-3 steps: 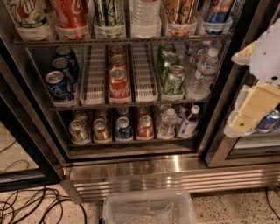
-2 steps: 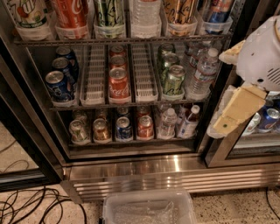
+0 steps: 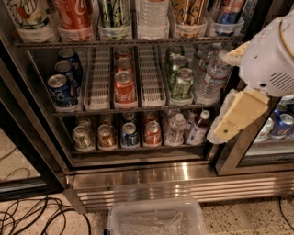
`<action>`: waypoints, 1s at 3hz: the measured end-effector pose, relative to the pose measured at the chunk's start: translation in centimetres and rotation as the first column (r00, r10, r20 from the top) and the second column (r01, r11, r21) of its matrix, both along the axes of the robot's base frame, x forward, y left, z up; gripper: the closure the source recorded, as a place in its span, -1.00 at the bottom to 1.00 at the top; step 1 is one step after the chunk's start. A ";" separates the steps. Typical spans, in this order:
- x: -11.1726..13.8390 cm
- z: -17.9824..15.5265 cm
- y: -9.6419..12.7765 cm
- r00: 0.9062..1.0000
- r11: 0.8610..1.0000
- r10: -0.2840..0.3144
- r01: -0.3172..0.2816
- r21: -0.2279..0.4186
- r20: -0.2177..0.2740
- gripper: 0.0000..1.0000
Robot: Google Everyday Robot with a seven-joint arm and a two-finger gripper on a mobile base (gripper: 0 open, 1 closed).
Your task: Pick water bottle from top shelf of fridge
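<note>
Six drinks [image 3: 73, 13] stand on the top shelf [image 3: 128, 42] of the fridge [image 3: 138, 176]; the water bottle [image 3: 151, 18] is fourth from the left. At right, one end effector [image 3: 220, 133] hangs beside the two lower racks [image 3: 138, 109]; it is released.

One camera looks down, close, into the fridge [image 3: 138, 178], pincer [image 3: 223, 132] at right edge.

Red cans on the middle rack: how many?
3, in one lane, front to back: front can, middle can, rear can. Others may be hidden behind. The gripper hangs at the right side of the fridge.
</note>
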State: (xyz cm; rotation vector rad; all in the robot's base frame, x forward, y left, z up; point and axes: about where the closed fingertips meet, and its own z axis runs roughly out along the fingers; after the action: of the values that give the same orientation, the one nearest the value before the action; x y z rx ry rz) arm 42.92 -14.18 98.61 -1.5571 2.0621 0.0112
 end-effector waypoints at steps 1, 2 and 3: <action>1.2 1.5 2.8 0.997 0.996 0.011 -0.018 0.091 0.073 -1.00; 3.1 3.8 5.0 0.984 0.977 -0.034 -0.003 0.211 0.174 -1.00; 5.1 5.0 6.8 0.966 0.937 -0.090 -0.001 0.348 0.244 -1.00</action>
State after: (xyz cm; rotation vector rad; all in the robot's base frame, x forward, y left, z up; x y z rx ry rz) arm 48.02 -7.42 103.63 -1.2255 1.7786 0.1412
